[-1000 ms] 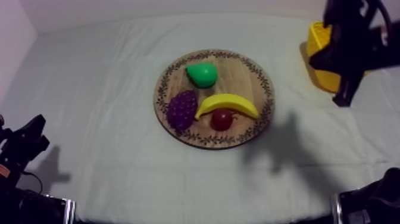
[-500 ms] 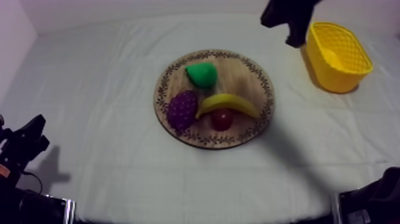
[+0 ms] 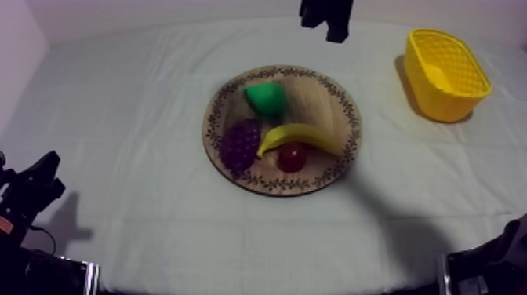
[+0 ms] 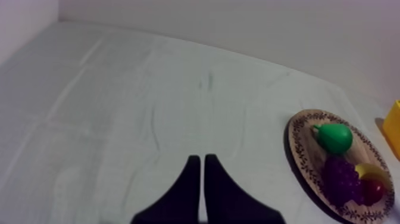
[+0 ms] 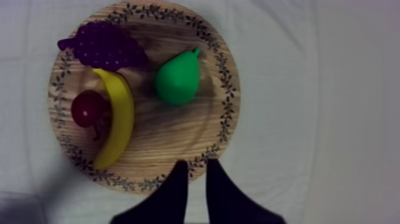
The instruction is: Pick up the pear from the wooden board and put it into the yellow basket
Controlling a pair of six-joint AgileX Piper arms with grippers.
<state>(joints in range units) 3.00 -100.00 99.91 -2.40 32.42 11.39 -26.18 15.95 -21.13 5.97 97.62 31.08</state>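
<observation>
The green pear [image 3: 267, 97] lies on the far side of the round wooden board [image 3: 321, 110], beside the purple grapes [image 3: 240, 144]. My right gripper [image 3: 339, 35] hangs high beyond the board's far edge, well left of the yellow basket [image 3: 447, 74]. Seen from the right wrist, its fingers [image 5: 197, 164] stand slightly apart over the board's rim [image 5: 229, 113], with the pear [image 5: 177, 80] a short way ahead. My left gripper [image 4: 200, 158] is shut on nothing over bare cloth, low at the table's left [image 3: 47, 169]. From there the pear [image 4: 333, 137] shows far off on the board [image 4: 303, 137].
A banana [image 3: 299, 136] and a small red fruit [image 3: 292, 157] share the board's near half with the grapes. In the right wrist view the banana [image 5: 116, 122] curves between the red fruit [image 5: 88, 108] and the pear. The basket's edge [image 4: 394, 128] shows behind the board.
My right arm has swung left from in front of the basket along the table's far side to beyond the board. The basket now stands uncovered. The left arm and fruit stayed put.
</observation>
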